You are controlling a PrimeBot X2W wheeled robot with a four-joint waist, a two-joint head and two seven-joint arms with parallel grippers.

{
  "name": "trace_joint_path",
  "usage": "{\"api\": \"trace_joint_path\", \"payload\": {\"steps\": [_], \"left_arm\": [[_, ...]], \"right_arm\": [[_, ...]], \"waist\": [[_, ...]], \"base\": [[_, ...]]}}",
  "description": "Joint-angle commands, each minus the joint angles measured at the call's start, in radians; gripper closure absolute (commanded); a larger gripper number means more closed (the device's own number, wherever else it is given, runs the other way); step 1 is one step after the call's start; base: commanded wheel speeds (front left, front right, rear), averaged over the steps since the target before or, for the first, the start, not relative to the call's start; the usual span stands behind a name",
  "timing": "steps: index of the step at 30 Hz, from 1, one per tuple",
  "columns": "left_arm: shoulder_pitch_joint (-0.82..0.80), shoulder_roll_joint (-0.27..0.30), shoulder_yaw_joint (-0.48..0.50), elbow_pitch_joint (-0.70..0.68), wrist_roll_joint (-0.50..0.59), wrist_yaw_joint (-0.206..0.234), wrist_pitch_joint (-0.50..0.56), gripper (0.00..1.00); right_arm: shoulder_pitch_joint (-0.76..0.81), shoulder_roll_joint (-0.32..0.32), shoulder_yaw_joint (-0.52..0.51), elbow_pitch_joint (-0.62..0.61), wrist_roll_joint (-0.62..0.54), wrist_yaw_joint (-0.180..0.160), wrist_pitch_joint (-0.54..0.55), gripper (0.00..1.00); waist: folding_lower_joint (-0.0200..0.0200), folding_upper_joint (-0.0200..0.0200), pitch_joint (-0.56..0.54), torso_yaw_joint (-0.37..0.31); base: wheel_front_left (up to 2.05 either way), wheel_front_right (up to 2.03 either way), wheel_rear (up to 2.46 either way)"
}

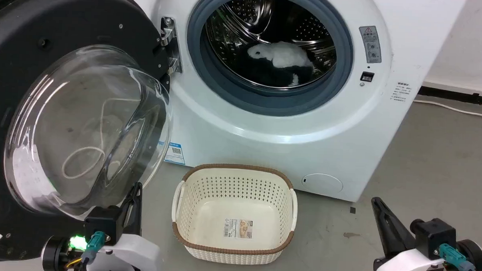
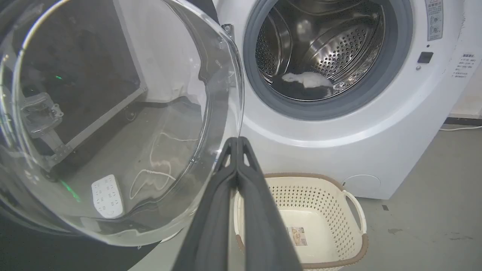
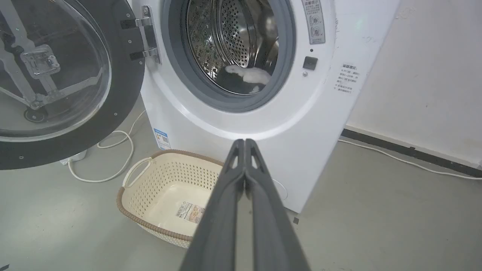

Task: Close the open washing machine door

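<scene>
The washing machine door (image 1: 89, 130) is swung wide open, up and to the left of the left gripper (image 1: 137, 188), whose fingers are pressed together with nothing held. The right gripper (image 1: 377, 201) is likewise closed and empty, well apart from the door, low at the far side of the basket (image 1: 232, 255).

Several risks are judged likely. If the push is made on the domed glass bowl (image 2: 113, 124), just beside the left gripper's tips, the closed fingers could slide off the smooth curve. A push on the black rim (image 1: 68, 21) would be steadier. A weak push could leave the door unlatched. The basket, on the floor between the two grippers, could be clipped by the arm as the door is followed round.

Contact between the left tips and the glass cannot be made out. The door's far-left and lower rim are cut off, its latch is seen only as a small plate on the black rim, and its outer face is hidden.
</scene>
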Motion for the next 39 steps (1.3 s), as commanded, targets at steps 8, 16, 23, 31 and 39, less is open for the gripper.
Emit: {"api": "trace_joint_path", "payload": {"steps": [8, 16, 23, 31, 39], "left_arm": [[0.014, 0.000, 0.001, -0.004, 0.003, 0.003, 0.000, 1.00], [0.014, 0.000, 0.001, -0.004, 0.003, 0.003, 0.000, 1.00], [0.014, 0.000, 0.001, -0.004, 0.003, 0.003, 0.000, 1.00], [0.014, 0.000, 0.001, -0.004, 0.003, 0.003, 0.000, 1.00], [0.014, 0.000, 0.001, -0.004, 0.003, 0.003, 0.000, 1.00]], "right_arm": [[-0.014, -0.001, 0.000, -0.005, -0.008, 0.001, 0.000, 1.00], [-0.014, -0.001, 0.000, -0.005, -0.008, 0.001, 0.000, 1.00], [-0.014, -0.001, 0.000, -0.005, -0.008, 0.001, 0.000, 1.00], [-0.014, -0.001, 0.000, -0.005, -0.008, 0.001, 0.000, 1.00], [-0.014, -0.001, 0.000, -0.005, -0.008, 0.001, 0.000, 1.00]], "waist": [[0.0000, 0.0000, 0.000, 0.000], [0.0000, 0.0000, 0.000, 0.000], [0.0000, 0.0000, 0.000, 0.000], [0.0000, 0.0000, 0.000, 0.000], [0.0000, 0.0000, 0.000, 0.000]], "base": [[0.00, 0.00, 0.00], [0.00, 0.00, 0.00], [0.00, 0.00, 0.00], [0.00, 0.00, 0.00], [0.00, 0.00, 0.00]]}}
